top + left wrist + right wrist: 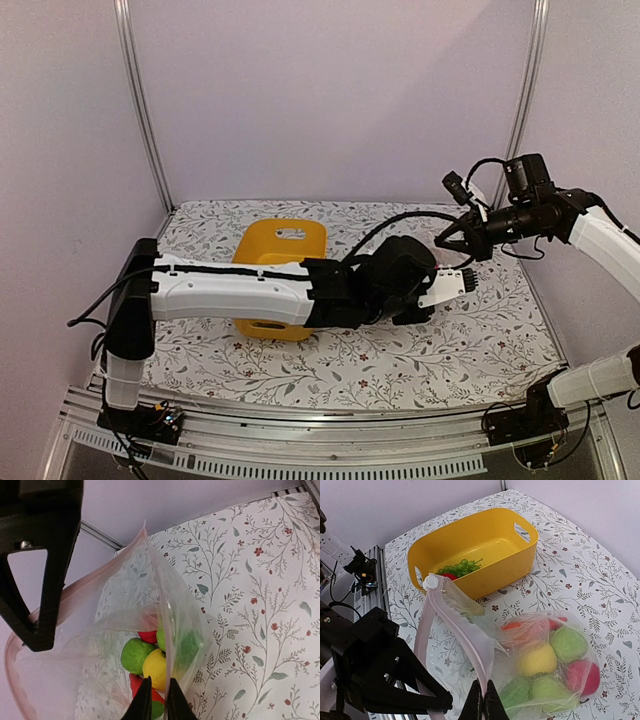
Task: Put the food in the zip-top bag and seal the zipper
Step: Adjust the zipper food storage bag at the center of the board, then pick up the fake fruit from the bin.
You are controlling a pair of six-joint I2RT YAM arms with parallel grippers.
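The clear zip-top bag [535, 645] lies on the flowered table and holds round green, yellow [537, 660] and red toy food. In the left wrist view the bag [125, 605] hangs open, with green [135, 655] and yellow [156, 667] pieces inside. My right gripper [484, 702] is shut on the pale pink zipper strip [457, 625]. The strip's white slider [431, 582] sits at its far end. My left gripper [159, 700] is just opening at the bag's clear wall by the mouth. In the top view both grippers meet at mid right, the left [440, 290] below the right [447, 240], and the bag is hidden.
A yellow plastic tub [485, 535] stands beyond the bag, holding green grapes [460, 566] and a red piece. It also shows in the top view [280, 245], partly under the left arm. Metal frame posts and walls bound the table.
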